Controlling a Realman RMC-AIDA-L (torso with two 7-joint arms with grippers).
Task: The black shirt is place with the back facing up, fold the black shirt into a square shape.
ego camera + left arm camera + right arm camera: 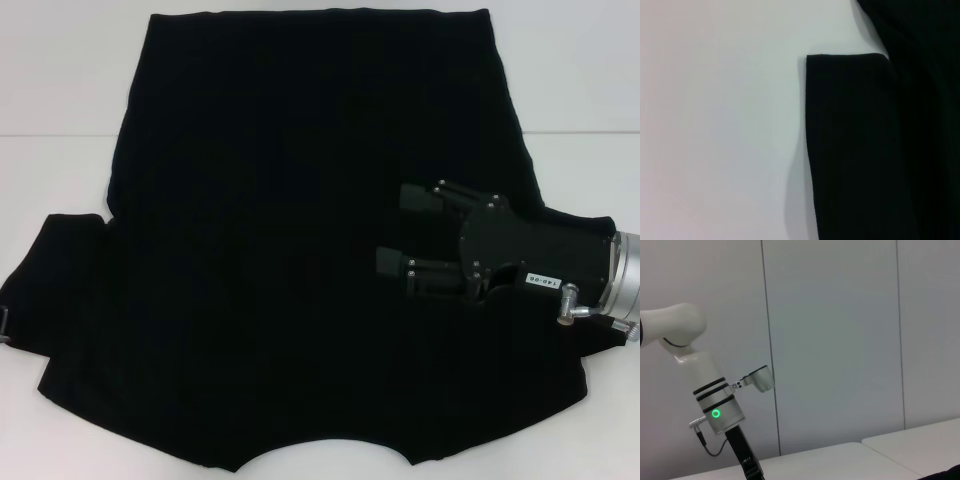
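Observation:
The black shirt lies spread flat on the white table, with its curved neckline at the near edge and its hem at the far side. My right gripper hovers over the shirt's right side near the sleeve. It points toward the middle, open, with nothing between its fingers. The left wrist view looks down on the left sleeve, which lies flat on the table. In the head view only a sliver of my left gripper shows, beside that sleeve. The right wrist view shows the left arm reaching down.
White tabletop lies bare left of the sleeve and beyond the shirt's far corners. A seam crosses the table at the far left. A pale panelled wall stands behind the table.

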